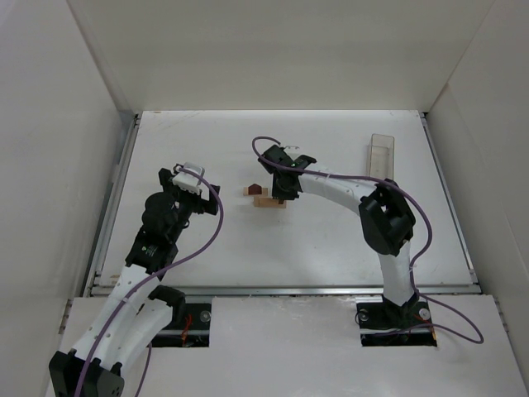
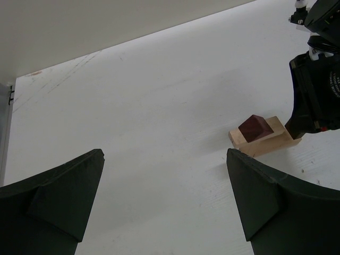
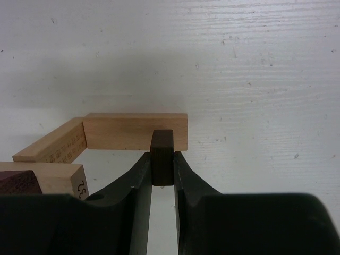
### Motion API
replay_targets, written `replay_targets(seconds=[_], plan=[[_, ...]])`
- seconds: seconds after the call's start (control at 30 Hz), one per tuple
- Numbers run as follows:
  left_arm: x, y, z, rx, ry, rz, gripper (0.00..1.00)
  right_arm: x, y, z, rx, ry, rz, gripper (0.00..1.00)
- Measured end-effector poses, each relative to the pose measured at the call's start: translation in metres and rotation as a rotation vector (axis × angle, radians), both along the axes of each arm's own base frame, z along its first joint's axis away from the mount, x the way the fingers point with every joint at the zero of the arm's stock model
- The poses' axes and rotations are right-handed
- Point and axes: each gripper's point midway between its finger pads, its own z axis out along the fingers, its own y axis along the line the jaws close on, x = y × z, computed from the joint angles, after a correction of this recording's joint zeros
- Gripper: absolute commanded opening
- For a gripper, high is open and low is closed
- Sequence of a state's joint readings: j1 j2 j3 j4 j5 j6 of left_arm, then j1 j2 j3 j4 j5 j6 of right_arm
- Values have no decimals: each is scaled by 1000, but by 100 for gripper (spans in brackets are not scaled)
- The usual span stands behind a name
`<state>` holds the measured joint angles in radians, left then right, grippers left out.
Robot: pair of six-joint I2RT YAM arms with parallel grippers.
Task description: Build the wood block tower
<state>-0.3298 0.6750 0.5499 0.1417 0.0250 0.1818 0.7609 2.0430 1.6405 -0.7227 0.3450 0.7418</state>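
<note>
The wood block tower [image 1: 266, 197] lies mid-table as light tan bars with a dark reddish-brown roof-shaped piece [image 1: 253, 188] at its left end. In the right wrist view three tan bars [image 3: 135, 131] form a U, and the roof piece [image 3: 18, 181] sits on the near-left bar. My right gripper [image 3: 162, 159] is shut on a small dark brown block [image 3: 162, 154], held upright against the far tan bar. My left gripper [image 2: 164, 207] is open and empty, left of the tower [image 2: 263, 137], apart from it.
A clear plastic rectangular box [image 1: 382, 154] stands at the back right of the white table [image 1: 331, 248]. White walls close in the table on three sides. The right arm's black gripper body [image 2: 316, 90] shows beside the blocks in the left wrist view.
</note>
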Motion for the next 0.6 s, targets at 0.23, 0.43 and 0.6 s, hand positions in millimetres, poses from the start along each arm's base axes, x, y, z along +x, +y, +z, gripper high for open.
replay_targets(seconds=[0.23, 0.43, 0.6], plan=[[0, 0, 0, 0, 0, 0, 100, 0, 0, 0, 3, 0, -5, 0], [0, 0, 0, 0, 0, 0, 100, -1, 0, -1, 3, 4, -10, 0], [0, 0, 0, 0, 0, 0, 100, -1, -1, -2, 3, 6, -13, 0]])
